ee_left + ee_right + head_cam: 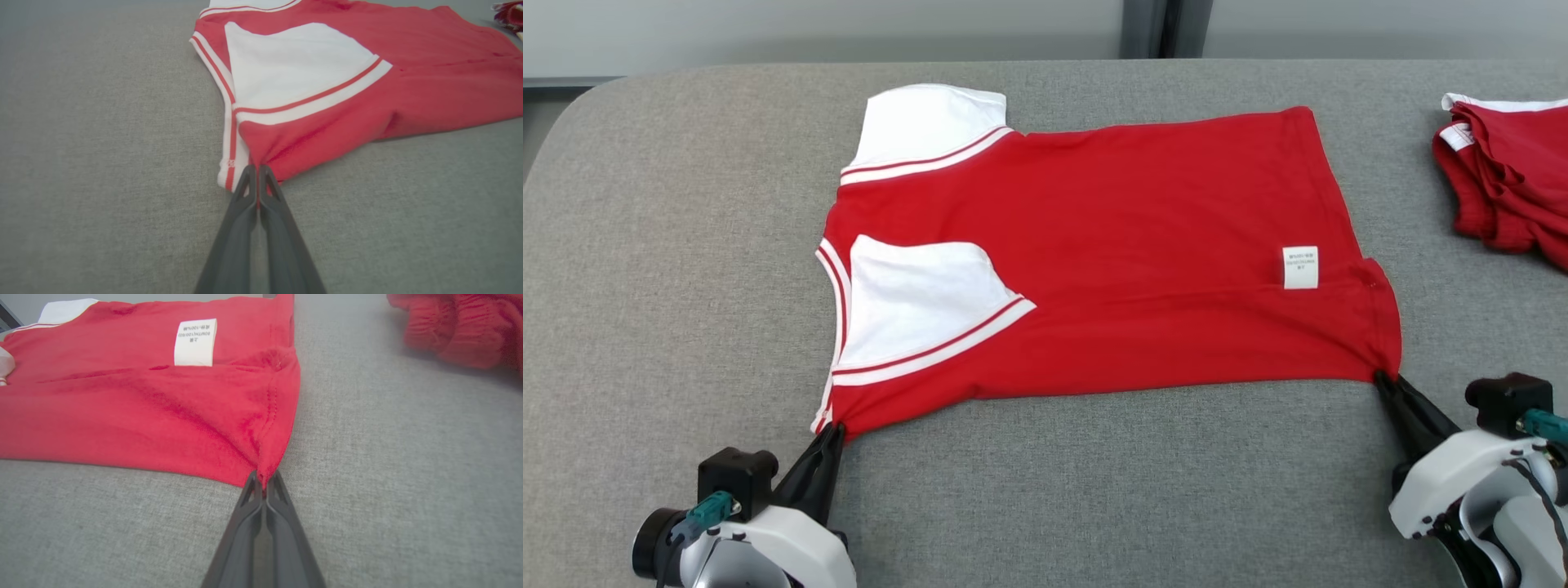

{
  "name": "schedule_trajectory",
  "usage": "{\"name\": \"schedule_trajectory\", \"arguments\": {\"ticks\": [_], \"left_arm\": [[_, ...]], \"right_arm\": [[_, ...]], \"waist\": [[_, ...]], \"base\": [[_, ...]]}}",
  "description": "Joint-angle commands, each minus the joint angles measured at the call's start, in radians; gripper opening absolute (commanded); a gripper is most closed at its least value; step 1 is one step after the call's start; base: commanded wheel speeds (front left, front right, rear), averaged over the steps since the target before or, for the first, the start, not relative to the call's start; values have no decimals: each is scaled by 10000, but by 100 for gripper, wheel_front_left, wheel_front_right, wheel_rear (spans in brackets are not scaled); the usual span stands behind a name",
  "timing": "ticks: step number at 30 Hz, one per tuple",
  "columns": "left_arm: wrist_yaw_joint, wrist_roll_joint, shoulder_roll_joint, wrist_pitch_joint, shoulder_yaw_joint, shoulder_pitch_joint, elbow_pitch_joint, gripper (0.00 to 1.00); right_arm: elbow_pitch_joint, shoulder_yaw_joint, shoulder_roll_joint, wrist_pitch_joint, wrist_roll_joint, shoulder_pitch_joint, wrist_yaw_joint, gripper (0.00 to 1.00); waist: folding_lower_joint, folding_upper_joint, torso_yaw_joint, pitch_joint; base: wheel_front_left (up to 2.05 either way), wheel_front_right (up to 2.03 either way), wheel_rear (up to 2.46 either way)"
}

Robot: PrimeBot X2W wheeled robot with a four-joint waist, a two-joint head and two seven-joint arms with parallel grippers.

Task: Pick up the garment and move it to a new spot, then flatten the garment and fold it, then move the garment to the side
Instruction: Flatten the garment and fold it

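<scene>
Shirt (1111, 245) flat on gray counter (686, 245), long way going left to right. Near edge pinched at both corners: left gripper (832, 429) squeezed tight on the white-striped corner, right gripper (1382, 380) squeezed tight on the bottom-hem corner. Far edge straight ahead of both. More red clothes (1511, 188) far off right.

Counts: 1 red garment (1111, 245), spread on 1 grey bench (686, 245). On the garment: 2 white sleeves, 1 at far side (931, 122), 1 at near side (915, 298), plus 1 white label (1300, 267). 1 separate heap of red cloth (1511, 180) w/ white trim at bench's right edge; no. of pieces in it can't tell. 2 hands: left hand (833, 431), right hand (1382, 380). 2 dark fingers (233, 228) per hand, 4 total.
</scene>
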Motion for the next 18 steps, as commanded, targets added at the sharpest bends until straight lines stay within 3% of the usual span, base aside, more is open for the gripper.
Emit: {"name": "schedule_trajectory", "arguments": {"ticks": [1, 7, 18], "left_arm": [[32, -46, 117, 69, 48, 198, -197, 0], [385, 75, 374, 275, 110, 787, -1296, 0], [641, 0, 822, 1161, -38, 1963, -2554, 0]], "right_arm": [[-101, -25, -196, 20, 90, 336, -5, 0], [-900, -309, -572, 17, 216, 1039, -5, 0], [-2365, -517, -1349, 103, 599, 3044, -5, 0]], "waist": [[0, 0, -15, -29], [0, 0, -29, -114], [0, 0, -49, -332]], "base": [[0, 0, 0], [0, 0, 0], [0, 0, 0]]}}
